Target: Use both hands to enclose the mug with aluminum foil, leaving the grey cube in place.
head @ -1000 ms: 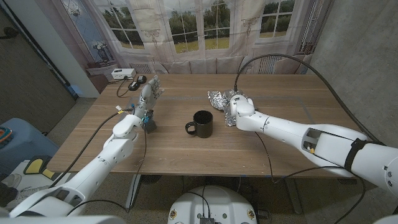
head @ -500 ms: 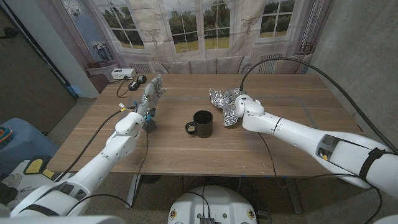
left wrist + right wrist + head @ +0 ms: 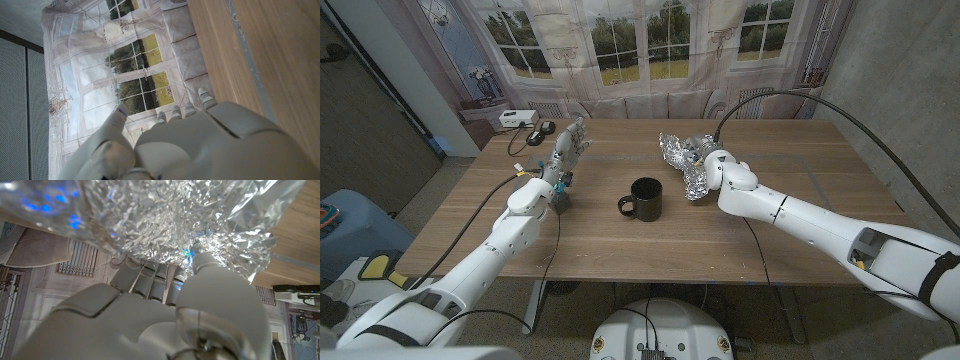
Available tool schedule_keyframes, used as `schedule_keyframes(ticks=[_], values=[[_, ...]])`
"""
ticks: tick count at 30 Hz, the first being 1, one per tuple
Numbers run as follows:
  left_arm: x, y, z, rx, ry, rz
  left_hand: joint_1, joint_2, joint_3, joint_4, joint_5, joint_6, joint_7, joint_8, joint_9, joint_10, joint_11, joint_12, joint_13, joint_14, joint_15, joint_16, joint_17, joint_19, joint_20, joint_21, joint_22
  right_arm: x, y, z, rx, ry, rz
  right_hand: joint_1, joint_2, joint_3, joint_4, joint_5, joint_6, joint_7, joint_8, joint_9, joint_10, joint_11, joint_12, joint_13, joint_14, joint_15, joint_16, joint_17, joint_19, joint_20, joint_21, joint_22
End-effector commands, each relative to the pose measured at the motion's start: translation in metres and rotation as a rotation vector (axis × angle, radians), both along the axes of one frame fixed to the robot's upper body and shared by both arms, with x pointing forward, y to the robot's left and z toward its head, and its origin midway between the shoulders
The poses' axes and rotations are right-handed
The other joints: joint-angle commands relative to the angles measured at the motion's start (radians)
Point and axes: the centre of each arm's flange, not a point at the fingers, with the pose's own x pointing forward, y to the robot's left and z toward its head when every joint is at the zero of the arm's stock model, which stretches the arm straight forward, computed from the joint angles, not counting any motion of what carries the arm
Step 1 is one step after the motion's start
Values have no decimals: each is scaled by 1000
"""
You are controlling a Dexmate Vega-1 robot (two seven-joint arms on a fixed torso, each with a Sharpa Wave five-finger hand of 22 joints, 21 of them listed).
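Note:
The black mug [image 3: 644, 198] stands upright at the table's middle, handle toward my left. Just right of it, a crumpled sheet of aluminum foil [image 3: 682, 159] hangs off the table, gripped by my right hand [image 3: 713, 170]. In the right wrist view the foil [image 3: 175, 220] spreads over the right hand [image 3: 165, 310], whose fingers reach into its folds. My left hand [image 3: 567, 149] is raised left of the mug, fingers apart and holding nothing; it appears in its wrist view [image 3: 200, 145] too. The grey cube [image 3: 561, 201] sits beside the left forearm, partly hidden.
A white box [image 3: 517, 118] and small dark devices with cables lie at the wooden table's [image 3: 620, 250] far left corner. A printed window backdrop hangs behind the table. A blue seat [image 3: 340, 230] stands off the left side.
My right hand has lifted the foil off the table and carried it straight up. The left hand has drifted a little farther from me. Mug and cube have not moved.

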Motion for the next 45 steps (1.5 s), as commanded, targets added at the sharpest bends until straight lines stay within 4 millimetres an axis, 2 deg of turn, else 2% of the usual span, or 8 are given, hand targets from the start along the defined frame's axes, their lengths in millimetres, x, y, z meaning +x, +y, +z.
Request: schedule_keyframes(ticks=[1, 13, 26, 45], values=[[0, -11, 6, 15, -15, -28, -10, -1, -2, 1, 6, -6, 1, 0, 3, -10, 4, -2, 3, -34, 7, -3, 4, -1, 4, 0, 2, -45, -10, 15, 88, -81, 73, -1, 2, 3, 3, -2, 11, -1, -3, 5, 14, 1, 6, 3, 4, -80, 3, 2, 2, 3, 8, 6], [-6, -12, 6, 17, -34, -44, -12, -3, -3, 1, 7, -6, -2, 1, 3, -9, 3, -1, 3, -32, 6, -1, 4, -1, 4, 0, 2, -77, -2, 16, 84, -122, 117, 6, 6, 2, 3, -4, 26, 5, -6, 5, 26, 13, 10, 5, 15, -84, 5, 4, 9, -5, 18, 6], [-14, -8, 2, 15, -40, -50, -14, -4, -5, 2, 7, -6, 0, 1, 3, -8, 4, -1, 3, -32, 6, -1, 4, 0, 4, 0, 3, -107, 18, 13, 79, -160, 214, 8, 9, 0, 5, -6, 36, 11, -9, 5, 31, 10, 12, 7, 21, -87, 4, 6, 11, -9, 24, 7], [-27, -5, -3, 13, -54, -48, -17, -5, -7, 2, 7, -5, -1, 2, 3, -6, 3, 0, 3, -30, 5, 0, 4, 2, 4, 0, 3, -135, 50, 8, 75, -158, 380, 9, 12, -4, 8, -9, 52, 16, -13, 6, 43, 14, 15, 9, 37, -87, 5, 6, 14, -13, 34, 7]])
